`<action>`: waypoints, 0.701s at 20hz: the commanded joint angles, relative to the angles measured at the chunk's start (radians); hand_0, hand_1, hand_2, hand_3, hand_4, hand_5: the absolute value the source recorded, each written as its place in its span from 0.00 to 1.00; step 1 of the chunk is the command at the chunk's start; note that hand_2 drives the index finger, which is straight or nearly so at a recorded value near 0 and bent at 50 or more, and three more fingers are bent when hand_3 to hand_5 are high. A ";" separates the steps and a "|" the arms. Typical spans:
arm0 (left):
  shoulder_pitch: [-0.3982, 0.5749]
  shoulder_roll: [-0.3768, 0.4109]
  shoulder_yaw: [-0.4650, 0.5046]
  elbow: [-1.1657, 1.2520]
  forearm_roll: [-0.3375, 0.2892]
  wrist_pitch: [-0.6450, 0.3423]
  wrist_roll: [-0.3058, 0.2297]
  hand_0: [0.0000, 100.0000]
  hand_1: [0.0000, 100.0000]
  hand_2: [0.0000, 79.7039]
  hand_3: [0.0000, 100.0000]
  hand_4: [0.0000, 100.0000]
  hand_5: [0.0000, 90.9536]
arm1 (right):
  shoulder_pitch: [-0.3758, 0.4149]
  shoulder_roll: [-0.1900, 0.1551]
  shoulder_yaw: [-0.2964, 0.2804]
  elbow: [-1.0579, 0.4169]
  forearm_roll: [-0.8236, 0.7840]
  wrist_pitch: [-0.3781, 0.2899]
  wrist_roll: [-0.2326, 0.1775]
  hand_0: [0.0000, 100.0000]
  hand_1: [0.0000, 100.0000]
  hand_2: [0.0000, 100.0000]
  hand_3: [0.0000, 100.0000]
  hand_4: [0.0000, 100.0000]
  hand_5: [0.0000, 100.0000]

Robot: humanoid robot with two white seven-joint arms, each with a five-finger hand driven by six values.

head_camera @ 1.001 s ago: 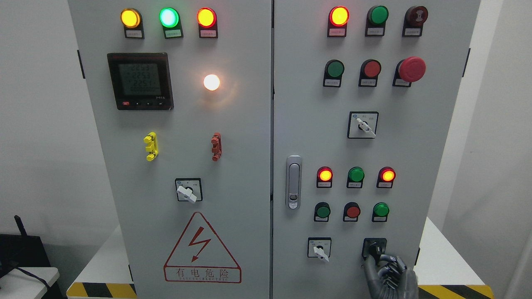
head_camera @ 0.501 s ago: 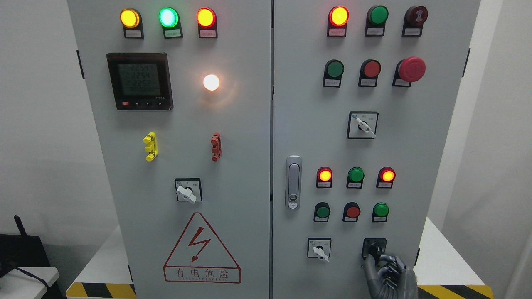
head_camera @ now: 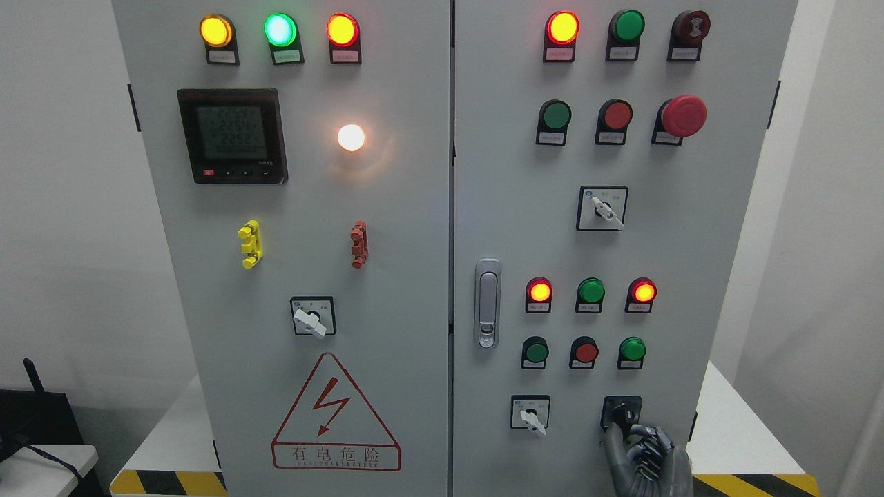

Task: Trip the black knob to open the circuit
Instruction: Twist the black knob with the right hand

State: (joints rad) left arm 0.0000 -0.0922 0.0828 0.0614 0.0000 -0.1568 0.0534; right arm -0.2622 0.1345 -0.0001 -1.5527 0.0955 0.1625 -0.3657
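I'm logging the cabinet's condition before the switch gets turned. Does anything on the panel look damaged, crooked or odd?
Nothing stands out. The lamps, buttons and rotary switches sit straight in their rows, and the warning triangle is intact. The right hand is at the black knob at the lower right of the cabinet.

We take the door handle [head_camera: 487, 304] on the cabinet [head_camera: 387, 207] as our landmark. Left of it, on the other door, we find a rotary switch [head_camera: 313, 316], with the warning triangle [head_camera: 336, 414] below that and the meter [head_camera: 233, 135] well above. Right of the handle sit two rows of three lamps [head_camera: 591, 290]. Below them and to the handle's lower right are a second switch [head_camera: 530, 412] and, further right, the knob [head_camera: 621, 413], with the right robot hand [head_camera: 646, 459] touching it from beneath.
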 commanded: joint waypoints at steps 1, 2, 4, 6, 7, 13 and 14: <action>-0.008 -0.001 0.000 0.000 -0.034 0.000 0.000 0.12 0.39 0.00 0.00 0.00 0.00 | 0.000 0.000 0.023 0.002 -0.005 0.003 0.001 0.52 0.68 0.62 0.94 0.95 0.97; -0.008 0.000 0.000 0.000 -0.032 0.000 0.000 0.12 0.39 0.00 0.00 0.00 0.00 | 0.000 0.000 0.023 0.002 -0.005 0.003 0.001 0.52 0.68 0.62 0.94 0.95 0.97; -0.008 0.000 0.000 0.000 -0.034 0.000 0.000 0.12 0.39 0.00 0.00 0.00 0.00 | 0.000 0.000 0.023 0.002 -0.007 0.003 0.001 0.52 0.68 0.62 0.94 0.95 0.97; -0.008 -0.001 0.000 0.000 -0.032 0.000 0.000 0.12 0.39 0.00 0.00 0.00 0.00 | 0.000 0.000 0.023 0.002 -0.032 0.003 0.005 0.52 0.68 0.62 0.94 0.95 0.97; -0.008 0.000 0.000 0.000 -0.032 0.000 0.000 0.12 0.39 0.00 0.00 0.00 0.00 | 0.000 0.000 0.023 0.000 -0.043 0.003 0.008 0.53 0.68 0.62 0.94 0.95 0.97; -0.008 0.000 0.000 0.000 -0.034 0.000 0.000 0.12 0.39 0.00 0.00 0.00 0.00 | 0.000 0.000 0.025 0.002 -0.046 0.003 0.010 0.52 0.68 0.62 0.94 0.95 0.97; -0.008 0.000 0.000 0.000 -0.034 0.000 0.000 0.12 0.39 0.00 0.00 0.00 0.00 | 0.000 0.000 0.025 0.002 -0.046 0.003 0.010 0.52 0.68 0.62 0.94 0.95 0.97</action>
State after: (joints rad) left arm 0.0000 -0.0923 0.0828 0.0614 0.0000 -0.1568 0.0534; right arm -0.2622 0.1349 -0.0002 -1.5516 0.0589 0.1658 -0.3567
